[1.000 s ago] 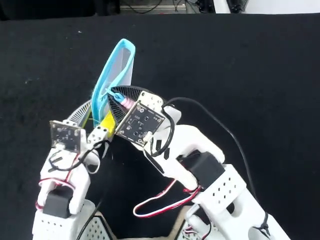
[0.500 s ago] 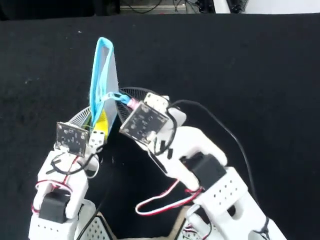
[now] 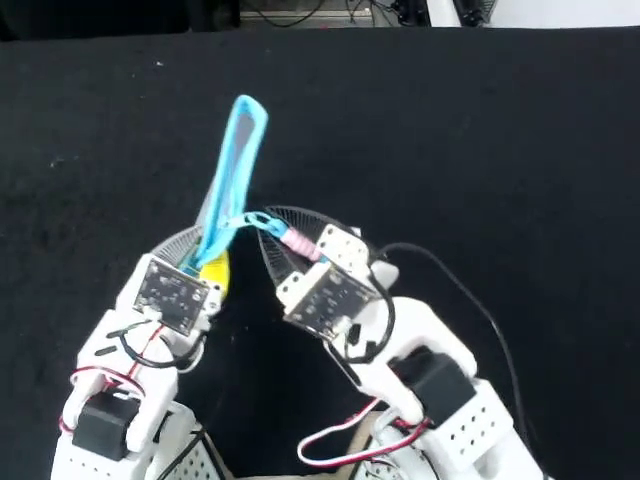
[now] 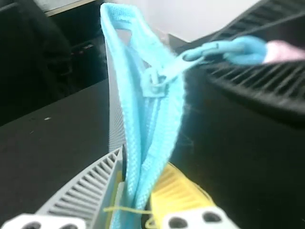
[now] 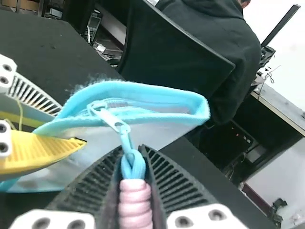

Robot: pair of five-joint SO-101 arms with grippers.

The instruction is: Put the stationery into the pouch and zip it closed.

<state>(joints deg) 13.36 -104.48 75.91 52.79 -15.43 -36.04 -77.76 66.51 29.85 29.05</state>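
Note:
A light blue pouch (image 3: 234,168) stands on edge above the black table, its zipper side facing the arms. My left gripper (image 3: 207,268) is shut on the pouch's near end (image 4: 143,143), which is pinched between the grey finger (image 4: 81,200) and the yellow finger (image 4: 178,195). My right gripper (image 3: 283,240) is shut on the zipper pull, a blue cord loop (image 5: 128,162) with a pink bead (image 5: 133,200), between black ribbed fingers (image 5: 167,181). The cord runs taut to the slider (image 5: 107,117), which sits partway along the zipper (image 4: 155,83). The pouch's inside is hidden.
Black cloth covers the table (image 3: 480,150), with open room to the far side and the right. Red and white cables (image 3: 345,440) loop at the right arm's base near the front edge. Beyond the far edge is room clutter (image 3: 300,12).
Both arms have drawn back toward the near edge. The right gripper has pulled the zipper pull away from the pouch, and the pouch has swung from side to side and now stands narrower, edge-on.

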